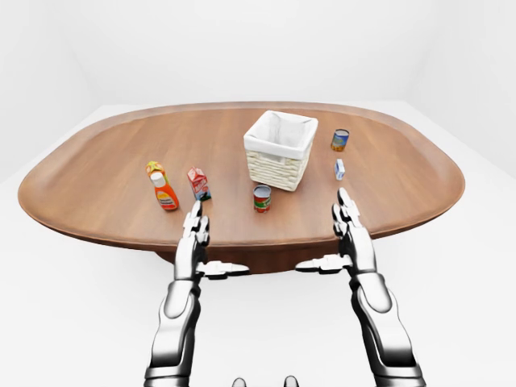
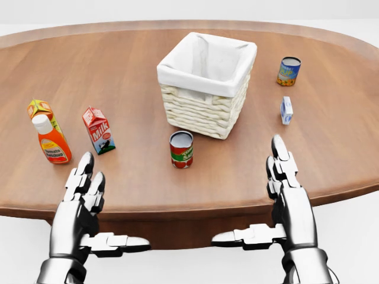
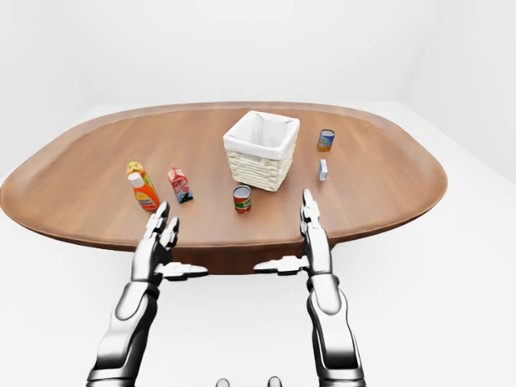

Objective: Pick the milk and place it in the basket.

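The red-and-white milk carton [image 2: 99,129] stands upright on the wooden table [image 2: 331,136], left of the wicker basket [image 2: 207,83] with its white cloth lining. My left hand [image 2: 83,204] hovers open at the table's near edge, just below the carton, thumb pointing inward. Flat and open, my right hand [image 2: 278,201] is at the lower right, well apart from the carton. Neither hand holds anything.
An orange sauce bottle [image 2: 52,141] and a yellow carton [image 2: 40,110] stand left of the milk. A red-labelled can [image 2: 181,149] sits just below the basket. A blue can [image 2: 288,71] and a small blue-and-white carton [image 2: 286,110] stand right of the basket.
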You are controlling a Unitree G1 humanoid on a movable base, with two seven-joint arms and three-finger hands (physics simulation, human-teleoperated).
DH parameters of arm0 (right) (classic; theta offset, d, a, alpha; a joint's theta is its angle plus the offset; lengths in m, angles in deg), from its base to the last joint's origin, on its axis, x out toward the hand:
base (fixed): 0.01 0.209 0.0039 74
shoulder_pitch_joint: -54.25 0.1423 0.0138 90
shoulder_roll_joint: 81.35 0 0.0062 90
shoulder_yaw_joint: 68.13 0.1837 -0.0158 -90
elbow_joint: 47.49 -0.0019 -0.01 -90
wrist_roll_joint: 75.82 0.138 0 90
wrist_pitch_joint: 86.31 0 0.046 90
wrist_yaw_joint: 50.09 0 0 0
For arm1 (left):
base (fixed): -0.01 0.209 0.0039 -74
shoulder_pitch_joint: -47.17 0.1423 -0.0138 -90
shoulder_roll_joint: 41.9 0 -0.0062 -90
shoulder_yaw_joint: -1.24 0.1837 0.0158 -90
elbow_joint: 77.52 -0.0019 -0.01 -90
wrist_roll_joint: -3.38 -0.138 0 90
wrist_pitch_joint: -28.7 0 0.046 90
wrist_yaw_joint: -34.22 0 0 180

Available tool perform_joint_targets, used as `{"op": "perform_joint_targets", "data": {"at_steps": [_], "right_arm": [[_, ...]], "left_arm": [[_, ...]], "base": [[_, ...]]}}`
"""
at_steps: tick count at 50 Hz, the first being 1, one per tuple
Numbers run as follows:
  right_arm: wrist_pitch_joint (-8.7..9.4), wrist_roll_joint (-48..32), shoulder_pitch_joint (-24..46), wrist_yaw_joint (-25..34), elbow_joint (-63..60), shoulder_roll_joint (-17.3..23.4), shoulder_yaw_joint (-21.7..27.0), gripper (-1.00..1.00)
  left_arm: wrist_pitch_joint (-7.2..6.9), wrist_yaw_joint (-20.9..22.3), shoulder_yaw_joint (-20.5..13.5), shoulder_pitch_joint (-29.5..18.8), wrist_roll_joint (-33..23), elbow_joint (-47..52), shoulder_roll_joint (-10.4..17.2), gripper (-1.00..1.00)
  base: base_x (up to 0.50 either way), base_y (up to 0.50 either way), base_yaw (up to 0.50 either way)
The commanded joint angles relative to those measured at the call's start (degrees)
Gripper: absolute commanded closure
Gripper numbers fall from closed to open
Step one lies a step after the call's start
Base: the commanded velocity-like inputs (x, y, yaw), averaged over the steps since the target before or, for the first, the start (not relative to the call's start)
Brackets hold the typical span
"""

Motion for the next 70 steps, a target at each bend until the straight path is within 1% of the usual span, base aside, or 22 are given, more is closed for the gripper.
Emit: {"op": "perform_joint_targets", "data": {"at_steps": [1,3,4,5,6,7,8,9,10,11,12,14,15,16,22,29,30,38,40,41,49,70], "right_arm": [[0.06,-4.11,-6.10,7.18,-22.33,1.62,0.63,-1.00],[-4.94,-2.96,-8.51,9.64,-25.59,0.99,0.70,-1.00],[-4.87,-4.05,-9.33,10.05,-28.04,0.81,0.51,-1.00],[-3.49,-4.94,-9.64,10.20,-30.40,0.50,0.40,-1.00],[-1.43,-3.42,-9.55,11.11,-32.42,0.14,0.41,-1.00],[-1.57,-2.41,-9.62,11.74,-33.57,0.02,0.40,-1.00],[-2.25,-2.67,-9.48,11.63,-33.96,-0.04,0.58,-1.00],[-2.57,-4.54,-9.08,11.11,-34.11,0.07,0.62,-1.00],[-3.01,-5.31,-9.02,11.18,-33.86,0.10,0.41,-1.00],[-3.37,-5.01,-9.09,11.28,-33.77,-0.10,0.27,-1.00],[-3.72,-4.17,-9.34,11.56,-33.83,-0.21,0.25,-1.00],[-4.20,-4.64,-9.41,11.32,-33.61,-0.22,0.25,-1.00],[-4.91,-3.93,-9.73,11.55,-33.85,-0.26,0.30,-1.00],[-4.96,-3.89,-9.75,11.56,-33.87,-0.26,0.30,-1.00],[-4.83,-3.36,-10.06,11.90,-36.03,-0.30,0.16,-1.00],[-2.73,-4.32,-10.18,12.63,-40.61,-0.17,0.19,-1.00],[-1.97,-4.95,-9.62,12.54,-41.04,-0.16,0.23,-1.00],[0.04,-4.81,-8.53,13.57,-42.68,-0.12,0.35,-1.00],[-0.15,-4.39,-8.65,13.77,-42.70,-0.15,0.40,-1.00],[0.53,-4.33,-8.55,13.80,-43.18,-0.17,0.42,-1.00],[0.53,-0.91,-7.46,14.45,-45.29,-0.21,1.52,-1.00],[0.53,0.71,-8.11,14.99,-46.34,-0.17,1.59,-1.00]], "left_arm": [[-2.88,7.79,-2.28,2.76,12.97,7.00,0.66,-1.00],[-1.66,8.65,-1.40,4.78,10.99,11.28,1.06,-1.00],[-2.39,7.30,-1.24,5.56,9.22,13.43,1.04,-1.00],[-2.90,7.12,-0.95,6.51,8.52,16.18,1.00,-1.00],[-4.10,6.41,-0.88,7.04,8.35,18.26,0.68,-1.00],[-4.88,5.55,-0.89,7.11,8.10,19.20,0.44,-1.00],[-4.88,4.94,-0.61,7.02,6.72,19.48,0.44,-1.00],[-2.94,5.11,0.27,7.48,4.32,19.90,0.57,-1.00],[-2.03,5.13,0.81,7.75,2.85,20.10,0.58,-1.00],[-2.35,4.46,0.92,7.72,2.08,20.25,0.34,-1.00],[-3.33,4.62,1.07,7.60,2.49,20.69,0.25,-1.00],[-3.41,4.68,1.54,7.97,1.63,21.36,0.28,-1.00],[-4.17,4.65,1.50,8.15,1.86,22.17,0.27,-1.00],[-4.22,4.66,1.49,8.16,1.87,22.22,0.26,-1.00],[-4.72,4.85,1.11,8.14,0.54,25.11,0.59,-1.00],[-4.88,5.17,0.95,8.16,-0.49,33.41,0.88,-1.00],[-4.88,5.30,1.01,8.22,-0.82,34.52,0.94,-1.00],[-4.88,5.49,-0.04,6.87,-1.66,35.15,0.82,-1.00],[-4.88,5.21,-0.27,6.38,-2.23,34.32,0.77,-1.00],[-4.88,5.28,-0.31,6.38,-2.14,34.58,0.77,-1.00],[-4.88,5.37,-0.32,6.86,-2.23,38.35,0.78,-1.00],[-4.88,5.82,0.18,6.98,-2.35,37.94,0.67,-1.00]], "base": [[0.00,0.00,0.00],[0.00,0.00,0.00],[0.00,0.00,0.00],[0.00,0.00,0.00],[0.00,0.00,0.00],[0.00,0.00,0.00],[0.00,0.00,0.00],[0.00,0.00,0.00],[0.00,0.00,0.00],[0.00,0.00,0.00],[0.00,0.00,0.00],[0.00,0.00,0.00],[0.00,0.00,0.00],[0.00,0.00,0.00],[0.00,0.00,0.00],[0.00,0.00,0.00],[0.00,0.00,0.00],[0.00,0.00,0.00],[0.00,0.00,0.00],[0.00,0.00,0.00],[0.09,0.00,0.00],[0.21,0.00,0.00]]}}
